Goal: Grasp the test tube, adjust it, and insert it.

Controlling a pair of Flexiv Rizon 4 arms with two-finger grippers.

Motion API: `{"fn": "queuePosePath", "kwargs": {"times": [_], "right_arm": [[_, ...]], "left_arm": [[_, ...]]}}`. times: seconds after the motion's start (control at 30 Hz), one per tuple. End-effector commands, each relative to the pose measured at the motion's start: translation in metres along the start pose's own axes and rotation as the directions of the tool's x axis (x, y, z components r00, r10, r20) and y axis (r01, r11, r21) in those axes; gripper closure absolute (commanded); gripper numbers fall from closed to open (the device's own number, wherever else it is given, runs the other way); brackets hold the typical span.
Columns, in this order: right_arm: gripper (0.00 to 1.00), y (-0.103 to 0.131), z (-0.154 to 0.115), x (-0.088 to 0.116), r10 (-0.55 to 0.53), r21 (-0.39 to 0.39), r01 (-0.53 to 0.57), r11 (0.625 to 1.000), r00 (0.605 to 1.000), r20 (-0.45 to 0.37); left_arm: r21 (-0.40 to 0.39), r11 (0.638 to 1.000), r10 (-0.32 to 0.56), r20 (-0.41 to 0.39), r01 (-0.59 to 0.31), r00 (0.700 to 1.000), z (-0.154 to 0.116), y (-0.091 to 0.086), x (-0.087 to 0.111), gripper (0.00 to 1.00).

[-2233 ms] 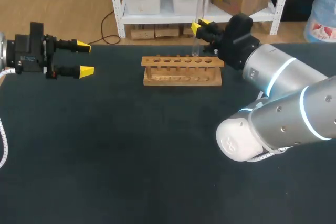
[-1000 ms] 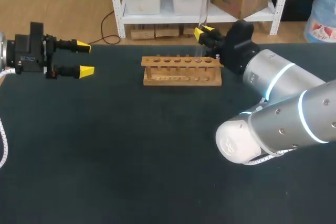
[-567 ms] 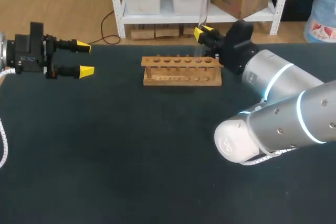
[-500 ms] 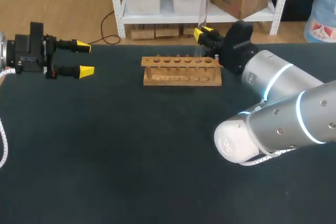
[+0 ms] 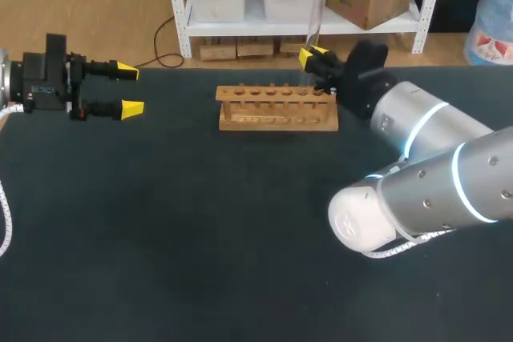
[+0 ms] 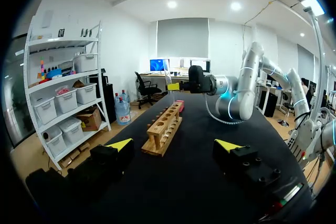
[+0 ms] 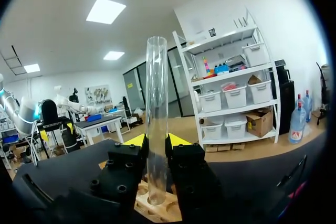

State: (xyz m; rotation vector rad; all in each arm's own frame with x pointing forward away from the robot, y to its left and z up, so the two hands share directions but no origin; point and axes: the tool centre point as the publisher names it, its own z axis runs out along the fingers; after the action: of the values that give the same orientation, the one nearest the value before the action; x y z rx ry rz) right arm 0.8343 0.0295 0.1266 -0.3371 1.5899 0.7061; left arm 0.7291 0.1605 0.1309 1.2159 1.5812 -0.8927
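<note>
A clear glass test tube point(image 7: 156, 103) stands upright between the fingers of my right gripper point(image 7: 156, 141), which is shut on it. Its lower end is at a hole in the wooden rack point(image 7: 157, 209); how deep it sits I cannot tell. In the head view the right gripper point(image 5: 315, 58) holds the tube point(image 5: 313, 26) over the right end of the rack point(image 5: 276, 107). My left gripper point(image 5: 127, 89) is open and holds nothing, far off at the table's left edge. From the left wrist the rack point(image 6: 165, 131) lies ahead of the left gripper point(image 6: 174, 145).
The dark table point(image 5: 200, 230) stretches in front of the rack. My right arm's big elbow point(image 5: 377, 210) hangs over the table's right half. The rack's other holes look empty.
My right gripper has shifted slightly right and down with the tube, toward the rack's right end. The left arm has not moved.
</note>
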Motion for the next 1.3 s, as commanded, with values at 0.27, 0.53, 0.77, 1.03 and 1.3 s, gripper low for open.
{"fn": "queuePosePath", "kwargs": {"times": [0.27,0.53,0.77,1.03,1.3], "right_arm": [[1.0,0.001,-0.004,0.01,-0.005,0.006,0.005,1.0,1.0,-0.02],[1.0,0.005,-0.007,0.025,0.0,-0.002,0.0,1.0,0.999,-0.041],[1.0,0.003,-0.003,0.038,0.017,0.003,-0.017,1.0,0.999,-0.05],[1.0,-0.002,0.0,0.045,0.031,0.013,-0.031,0.999,0.998,-0.048],[1.0,-0.007,-0.002,0.052,0.042,0.024,-0.04,0.999,0.998,-0.046]], "left_arm": [[-0.002,1.0,0.004,0.004,-0.004,1.0,0.0,-0.001,0.001,0.0],[-0.002,1.0,0.004,0.004,-0.004,1.0,0.0,-0.001,0.001,0.0],[-0.002,1.0,0.004,0.004,-0.004,1.0,0.0,-0.001,0.001,0.0],[-0.002,1.0,0.004,0.004,-0.004,1.0,0.0,-0.001,0.001,0.0],[-0.002,1.0,0.004,0.004,-0.004,1.0,0.0,-0.001,0.001,0.0]]}}
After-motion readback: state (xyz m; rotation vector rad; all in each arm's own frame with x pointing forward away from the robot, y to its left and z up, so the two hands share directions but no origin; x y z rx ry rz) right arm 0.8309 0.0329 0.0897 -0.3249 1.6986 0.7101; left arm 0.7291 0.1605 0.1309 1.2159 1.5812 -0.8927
